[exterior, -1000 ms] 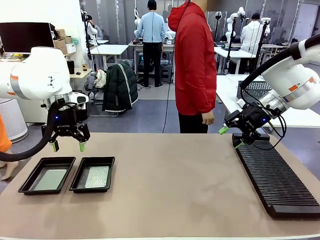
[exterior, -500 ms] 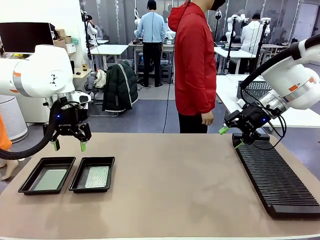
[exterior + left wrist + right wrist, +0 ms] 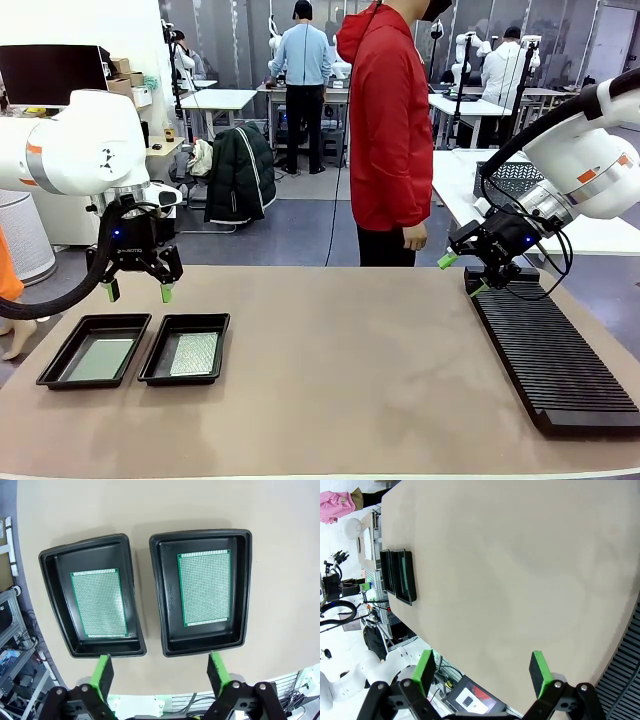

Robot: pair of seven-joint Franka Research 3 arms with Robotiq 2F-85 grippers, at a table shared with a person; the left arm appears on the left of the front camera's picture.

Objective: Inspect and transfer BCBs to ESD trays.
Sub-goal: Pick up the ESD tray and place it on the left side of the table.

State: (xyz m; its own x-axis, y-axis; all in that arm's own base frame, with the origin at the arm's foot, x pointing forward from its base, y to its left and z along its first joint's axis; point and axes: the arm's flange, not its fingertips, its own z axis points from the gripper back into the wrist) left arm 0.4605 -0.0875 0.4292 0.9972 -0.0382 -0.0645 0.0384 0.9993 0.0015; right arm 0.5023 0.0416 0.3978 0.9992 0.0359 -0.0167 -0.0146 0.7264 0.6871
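Landmark = the two trays, side by side at the table's (image 3: 330, 400) left-far part, rims nearly touching. Outer tray (image 3: 95, 349) sits closest to the table's left edge; inner tray (image 3: 186, 348) is just right of it. Right of the trays: wide bare tan tabletop, open all the way to the rack (image 3: 550, 355), which lies well apart along the table's right edge. Near edge of the table runs well in front of the trays.

BCBs: one board flat on each tray floor. In the left wrist view, board (image 3: 98, 603) in one tray (image 3: 90, 597) and board (image 3: 206, 587) in the other tray (image 3: 202, 590), each w/ black floor showing all round, not touching the walls. Front view: boards (image 3: 101, 358) and (image 3: 195, 353) lie level.

Left gripper (image 3: 135, 290) hangs above the trays' far side, jaws spread wide, nothing between them; both boards lie below and clear of the green pads (image 3: 104, 672).

Right gripper (image 3: 462, 274) is far right of the trays, over the rack's far end, jaws released and empty. Its wrist view (image 3: 482, 667) looks across bare tabletop w/ the trays (image 3: 400, 576) small and distant.

Person in red jacket (image 3: 388, 120) stands at the far side, hand (image 3: 416, 236) down, off the table.

Labels: embossed mark on a tray wall, too small to read.
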